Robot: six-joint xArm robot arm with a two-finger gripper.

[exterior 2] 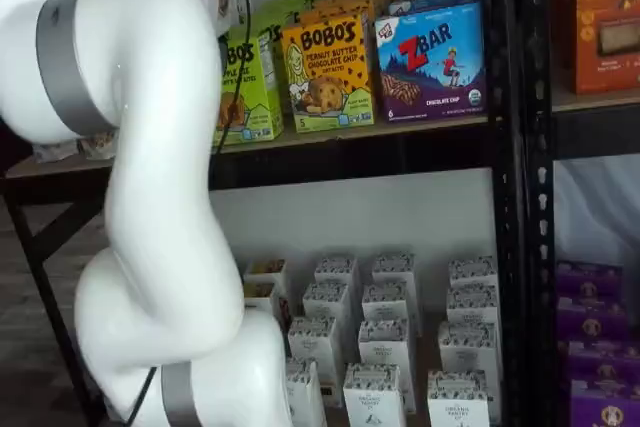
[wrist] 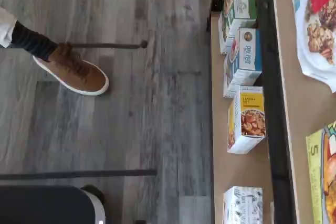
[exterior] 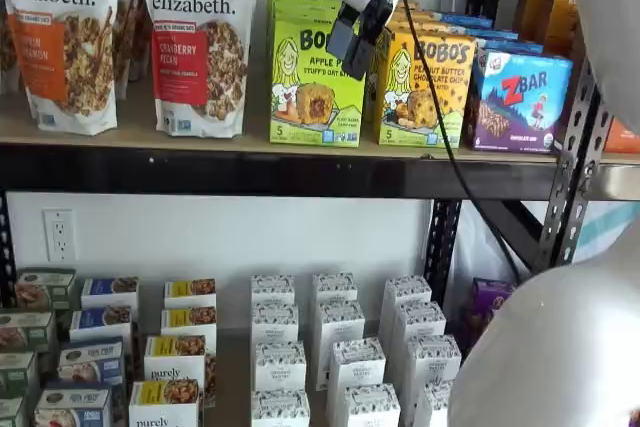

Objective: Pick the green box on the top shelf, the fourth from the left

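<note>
While the fingers (exterior: 352,35) hang spread wide holding nothing, the green box (exterior: 308,97) stands just below-left behind them on the top shelf (exterior: 250,169), yellow Bobo's carton (exterior: 425,90) to their right.

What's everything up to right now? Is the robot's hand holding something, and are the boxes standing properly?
hand: empty, fingers seen side-on in front of the top shelf.
green box: upright, unheld.
yellow Bobo's box: upright beside it.
ZBar box: upright.
granola bags: standing.
</note>
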